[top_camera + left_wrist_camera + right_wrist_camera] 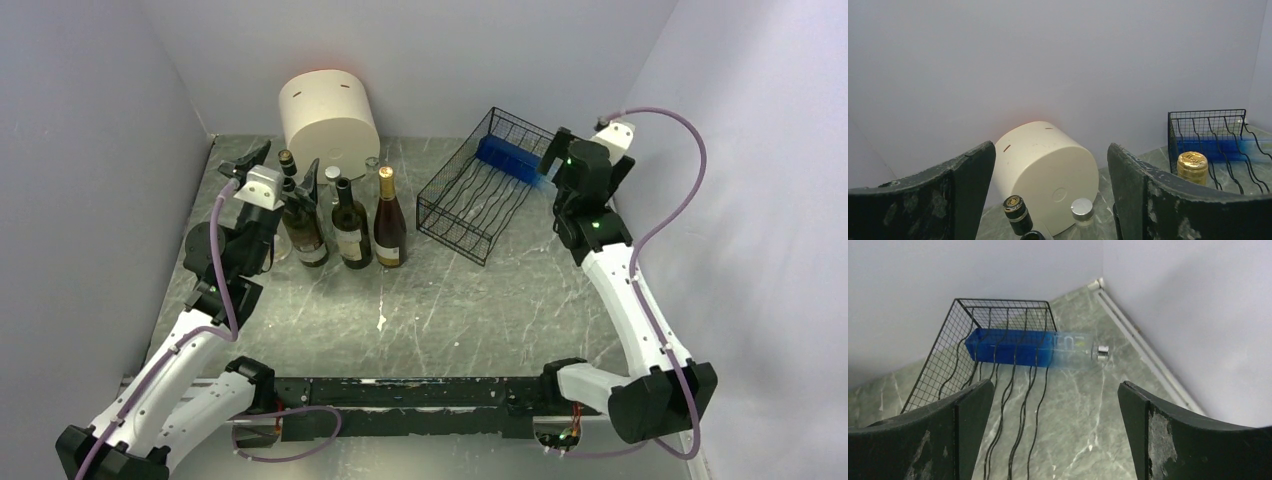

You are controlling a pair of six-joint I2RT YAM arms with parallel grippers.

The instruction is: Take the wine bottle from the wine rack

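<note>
The black wire wine rack (470, 195) stands at the back right. A blue wine bottle (510, 160) lies across its far end. In the right wrist view the bottle (1010, 346) has a clear neck and a silver cap (1102, 352) sticking out past the rack's (998, 307) right side. My right gripper (566, 152) is open and empty, above the rack's right edge and a little short of the bottle; it also shows in the right wrist view (1056, 386). My left gripper (282, 165) is open and empty above the standing bottles; it also shows in the left wrist view (1050, 148).
A cream cylinder (328, 120) lies at the back wall. Several bottles stand in front of it: dark ones (350, 228), one with a gold cap (388, 222), one clear with a silver cap (1082, 208). Walls close in at the left, back and right.
</note>
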